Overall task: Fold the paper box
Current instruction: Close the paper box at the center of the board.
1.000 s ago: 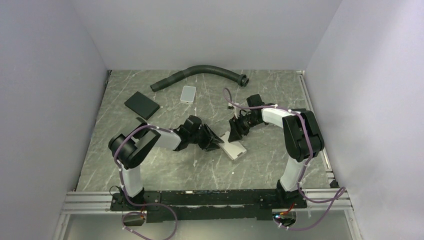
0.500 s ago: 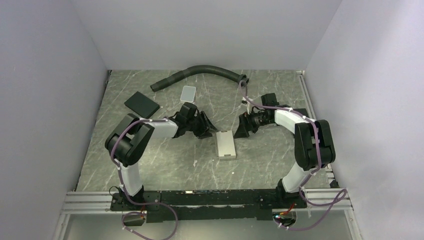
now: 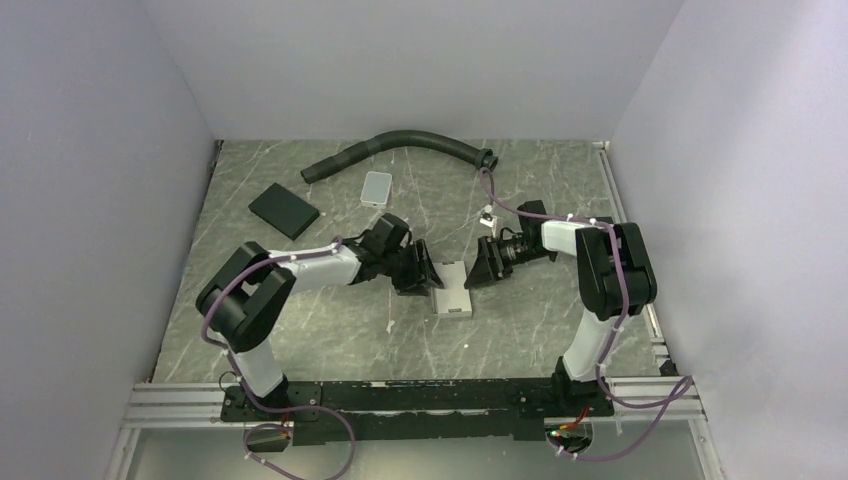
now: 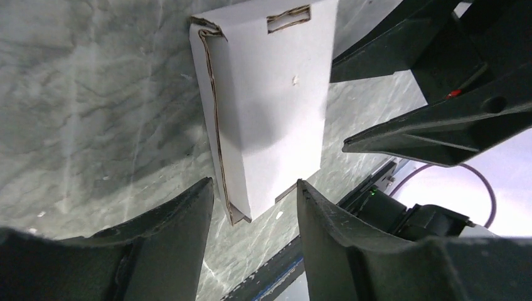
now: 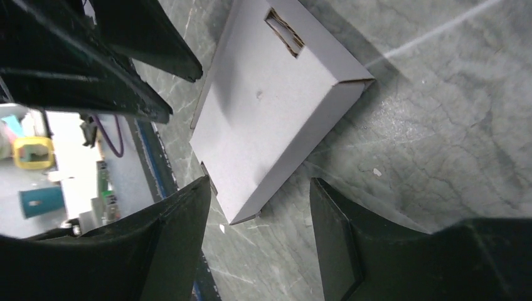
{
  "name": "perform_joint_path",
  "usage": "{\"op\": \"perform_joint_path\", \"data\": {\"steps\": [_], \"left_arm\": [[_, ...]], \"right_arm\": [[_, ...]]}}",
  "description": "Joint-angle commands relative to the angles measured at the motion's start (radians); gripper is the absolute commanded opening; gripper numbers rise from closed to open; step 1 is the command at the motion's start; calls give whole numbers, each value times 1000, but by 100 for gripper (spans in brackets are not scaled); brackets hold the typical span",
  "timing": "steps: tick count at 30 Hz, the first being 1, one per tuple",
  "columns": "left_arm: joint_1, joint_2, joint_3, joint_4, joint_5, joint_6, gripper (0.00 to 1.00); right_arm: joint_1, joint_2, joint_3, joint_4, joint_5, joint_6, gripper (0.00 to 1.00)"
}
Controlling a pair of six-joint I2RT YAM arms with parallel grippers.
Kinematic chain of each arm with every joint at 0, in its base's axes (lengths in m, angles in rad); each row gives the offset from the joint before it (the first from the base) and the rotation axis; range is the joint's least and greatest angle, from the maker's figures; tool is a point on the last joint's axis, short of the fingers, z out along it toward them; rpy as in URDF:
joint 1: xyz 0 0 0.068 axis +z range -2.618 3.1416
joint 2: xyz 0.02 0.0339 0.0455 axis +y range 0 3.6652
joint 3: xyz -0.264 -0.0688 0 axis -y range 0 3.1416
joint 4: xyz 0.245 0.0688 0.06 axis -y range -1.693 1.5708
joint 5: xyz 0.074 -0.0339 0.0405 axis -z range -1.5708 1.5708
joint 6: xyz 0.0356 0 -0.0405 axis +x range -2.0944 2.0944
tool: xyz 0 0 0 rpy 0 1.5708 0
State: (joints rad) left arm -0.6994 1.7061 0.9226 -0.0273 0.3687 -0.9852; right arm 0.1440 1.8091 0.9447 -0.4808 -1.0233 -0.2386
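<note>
The paper box [image 3: 452, 290] is a slim white carton lying flat on the marble table, its slot-and-tab end away from the arms. In the left wrist view the paper box [image 4: 270, 106] has its near corner just inside my left gripper [image 4: 254, 191], which is open, with gaps on both sides. My right gripper [image 5: 258, 188] is also open around the opposite near corner of the paper box [image 5: 270, 119], not touching it. From above, the left gripper [image 3: 420, 275] and right gripper [image 3: 480, 268] flank the box's far end.
A black hose [image 3: 400, 145] curves along the back of the table. A light grey tile [image 3: 377, 187] and a black pad [image 3: 284, 211] lie at the back left. The metal rail [image 3: 420, 395] with the arm bases runs along the near edge.
The box turned from a diagonal lie to lengthwise and shifted slightly left. Both grippers drew back from it, then came in again to either side of its far end.
</note>
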Motion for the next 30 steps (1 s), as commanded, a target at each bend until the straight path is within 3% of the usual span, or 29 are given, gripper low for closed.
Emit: {"op": "perform_joint_path", "data": {"steps": [1,7,13,17,20,25,30], "left_arm": [[-24,69,102,-158,-43,-19,56],[-50,112,165,-173,-30,-13,47],[-70,176,222,-172,17,1,30],[-85,205,257,-179,32,18,18],[-92,222,282,-185,35,31,13],[-94,221,277,-143,38,21,13],[-80,239,230,-49,65,1,14]], "right_arm": [[6,47,11,16,-48,56,61],[32,71,14,46,-26,106,57],[65,98,4,94,-44,162,33],[74,103,-2,136,-81,208,23],[85,99,-4,169,-87,237,22],[93,106,-22,215,-97,298,23],[92,109,-24,230,-73,305,31]]}}
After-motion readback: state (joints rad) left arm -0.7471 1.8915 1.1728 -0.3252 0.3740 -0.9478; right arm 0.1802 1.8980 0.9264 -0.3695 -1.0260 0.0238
